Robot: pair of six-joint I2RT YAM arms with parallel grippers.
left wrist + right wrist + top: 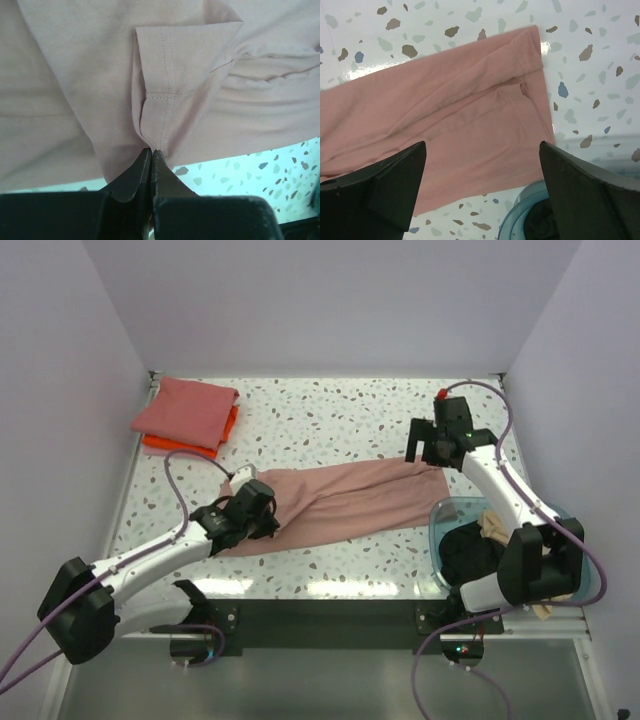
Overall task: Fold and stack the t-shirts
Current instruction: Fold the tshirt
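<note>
A dusty pink t-shirt [345,502] lies stretched across the middle of the table, print hidden. My left gripper [262,508] is shut on a fold of its left end; in the left wrist view the closed tips [151,151] pinch a stitched hem of the pink cloth [165,85]. My right gripper [432,447] is open and empty above the shirt's right end; its fingers [395,175] straddle the pink cloth [450,130]. A folded coral red shirt [187,410] lies on an orange one [165,447] at the back left. Black [470,552] and tan [494,527] shirts sit in the tub.
A translucent blue plastic tub [440,517] stands at the front right beside the right arm; its rim shows in the right wrist view [520,220]. White walls close in the table on three sides.
</note>
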